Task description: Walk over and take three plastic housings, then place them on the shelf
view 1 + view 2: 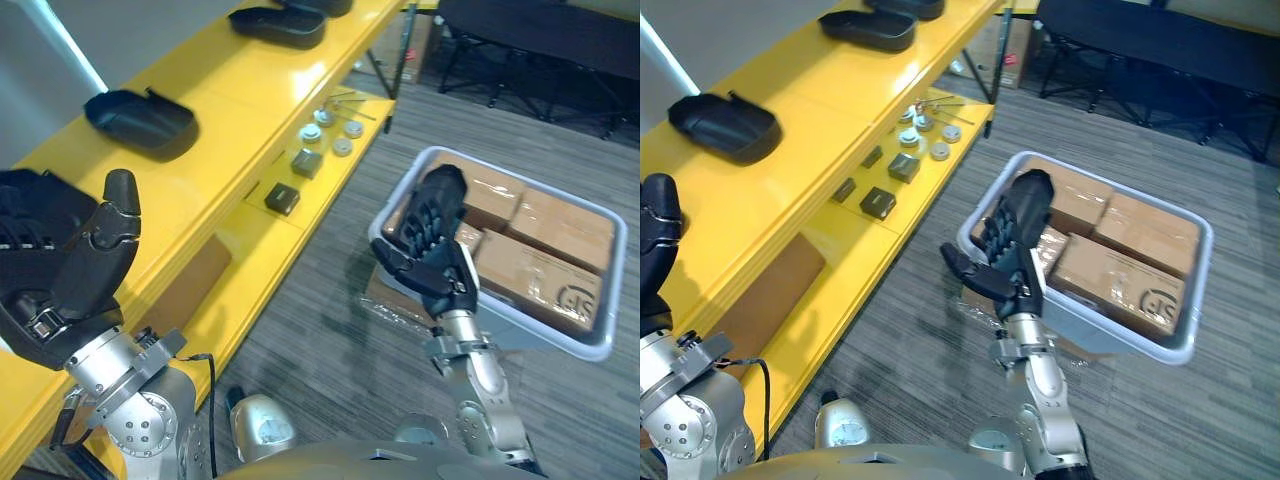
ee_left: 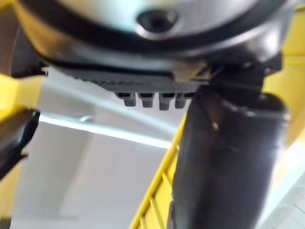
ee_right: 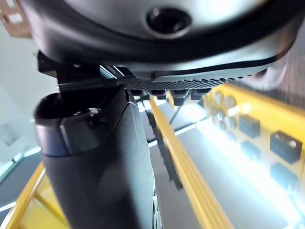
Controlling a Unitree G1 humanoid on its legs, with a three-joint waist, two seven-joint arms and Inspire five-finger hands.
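Four black plastic housings lie on the top of the yellow shelf [image 1: 230, 110]: one nearest me [image 1: 140, 120], partly behind my left hand, two further along [image 1: 278, 25], and a fourth [image 1: 320, 6] at the far end, cut off by the view's edge. My left hand [image 1: 60, 280] is raised beside the shelf's near end, in front of the nearest housing, open with its thumb [image 2: 228, 157] standing up and nothing in it. My right hand [image 1: 430, 235] hovers over the near corner of a grey bin, fingers straight, open and empty; its thumb [image 3: 95, 157] shows close up.
The grey bin [image 1: 530, 330] stands on a cardboard box to my right, packed with cardboard boxes [image 1: 545, 270]. Small grey blocks [image 1: 307, 160], a dark block [image 1: 283, 198] and round discs lie on the lower shelf. A black folding cot stands at the back right.
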